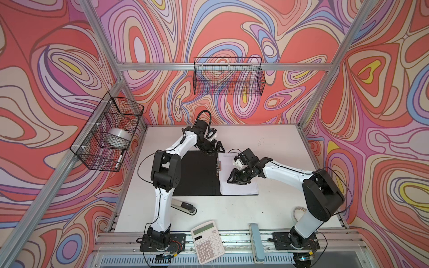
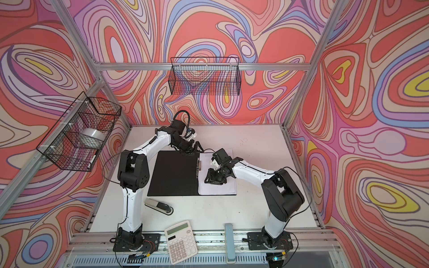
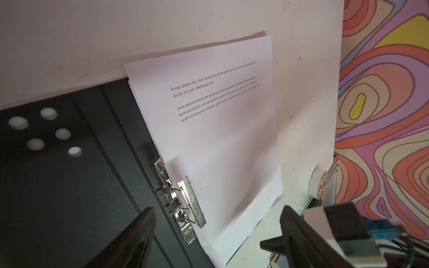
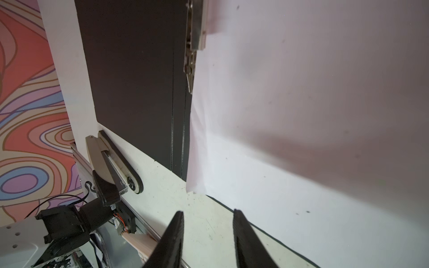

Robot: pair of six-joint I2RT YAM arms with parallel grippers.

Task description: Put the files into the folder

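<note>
Loose white printed sheets (image 1: 241,186) lie near-to-far on the right half of the open black folder (image 1: 197,176). Right gripper (image 4: 207,214), part-spread and empty, hovers over their near half; left gripper (image 3: 217,208), wide apart, is at the far end.

Black folder (image 1: 197,176) inside, white sheets (image 1: 246,189) with black text, white table (image 1: 278,143), red-pink-purple swirly walls (image 1: 232,30)

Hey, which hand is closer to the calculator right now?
Right. The right hand is over the near part of the files, toward the calculator at the front; the left hand is at the far edge of the folder.
</note>
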